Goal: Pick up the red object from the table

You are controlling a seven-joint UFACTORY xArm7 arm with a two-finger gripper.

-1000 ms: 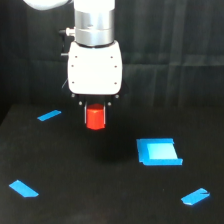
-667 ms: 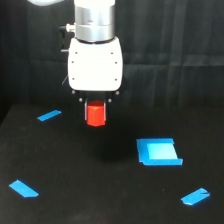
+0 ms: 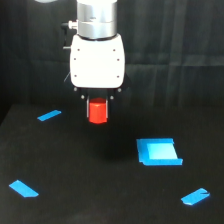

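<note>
The red object [image 3: 98,111] is a small red-orange block hanging in the air above the black table [image 3: 100,190], left of centre in the exterior view. My gripper [image 3: 98,104] comes down from the white arm housing and is shut on the block's upper part. Its dark fingers are mostly hidden by the housing and the block. A clear gap shows between the block's underside and the table.
A blue square [image 3: 158,151] lies on the table at the exterior view's right. Blue tape strips lie at the far left [image 3: 49,115], near left [image 3: 23,188] and near right [image 3: 195,197]. A black curtain backs the scene.
The gripper has risen slightly with the red block in it, and the block now hangs a little higher above the table.
</note>
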